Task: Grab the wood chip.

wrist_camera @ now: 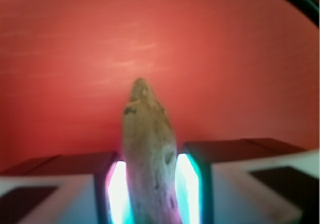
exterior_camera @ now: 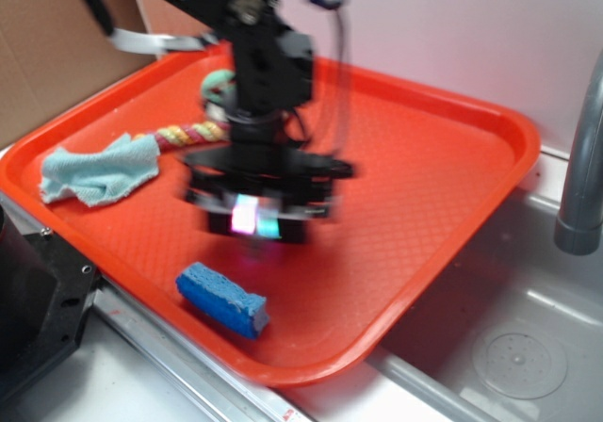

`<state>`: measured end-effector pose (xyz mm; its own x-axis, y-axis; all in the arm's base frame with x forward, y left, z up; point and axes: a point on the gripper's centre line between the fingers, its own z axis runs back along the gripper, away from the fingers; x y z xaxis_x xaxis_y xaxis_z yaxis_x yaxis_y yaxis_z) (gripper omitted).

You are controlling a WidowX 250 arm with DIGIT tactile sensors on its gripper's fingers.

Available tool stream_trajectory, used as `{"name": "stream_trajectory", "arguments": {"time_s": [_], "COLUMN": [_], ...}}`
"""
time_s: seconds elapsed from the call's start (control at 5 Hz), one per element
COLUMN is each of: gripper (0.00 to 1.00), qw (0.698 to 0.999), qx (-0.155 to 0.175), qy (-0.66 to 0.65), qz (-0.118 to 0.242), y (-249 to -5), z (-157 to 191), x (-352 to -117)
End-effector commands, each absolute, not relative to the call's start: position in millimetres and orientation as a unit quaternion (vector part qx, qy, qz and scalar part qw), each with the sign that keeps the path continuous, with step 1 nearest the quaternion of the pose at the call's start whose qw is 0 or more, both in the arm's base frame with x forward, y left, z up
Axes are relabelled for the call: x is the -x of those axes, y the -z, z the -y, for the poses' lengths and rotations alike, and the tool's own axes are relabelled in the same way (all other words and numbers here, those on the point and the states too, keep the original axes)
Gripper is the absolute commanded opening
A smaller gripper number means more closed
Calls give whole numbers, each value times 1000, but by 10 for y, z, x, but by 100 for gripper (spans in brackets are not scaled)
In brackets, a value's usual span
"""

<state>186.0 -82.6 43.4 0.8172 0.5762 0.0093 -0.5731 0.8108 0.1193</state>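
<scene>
Now, sweeping in from the left of the exterior view: a crumpled pale-teal cloth rag lies on the orange-red plastic tray, with a braided multicoloured rope toy stretching off beside it toward the arm. Nearer the front edge sits the blue rectangular sponge, well clear of the action.

Centre stage, the black claw hangs over the middle of the tray, blurred with motion, its inner pads glowing pink and cyan. Over on the right there is bare tray, then the grey metal sink basin and a grey pipe at the frame's edge.

And the wrist view settles it: the rough tan-brown tapered wood chip stands squarely between the two glowing pads, its pointed end sticking out ahead of them with red tray behind. The claw is clenched on the wood chip, both pads pressed against its flanks.

Handling-wise, I'd call it light and stiff, with a coarse, pitted surface that should bite well against the pads. The taper is the worry: squeeze near the thin tip and it could pivot or squirt out, so the thicker body, where the pads sit now, looks like the right hold.

No brand, label or legible writing shows anywhere.
</scene>
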Motion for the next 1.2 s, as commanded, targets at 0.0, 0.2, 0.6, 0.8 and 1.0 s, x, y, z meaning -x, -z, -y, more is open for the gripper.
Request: {"name": "stream_trajectory", "arguments": {"time_s": [0.0, 0.2, 0.6, 0.8, 1.0], "gripper": [0, 0, 0, 0, 0], "qw": [984, 986, 987, 986, 984], "qx": [-4, 4, 46, 50, 36], "qy": [-173, -151, -128, -142, -165], "qz": [37, 66, 80, 70, 54], "y": [-1349, -1711, -2036, -2002, -1932], "z": [409, 188, -163, -206, -210], "x": [-2104, -2072, -1974, -2029, -2101]}}
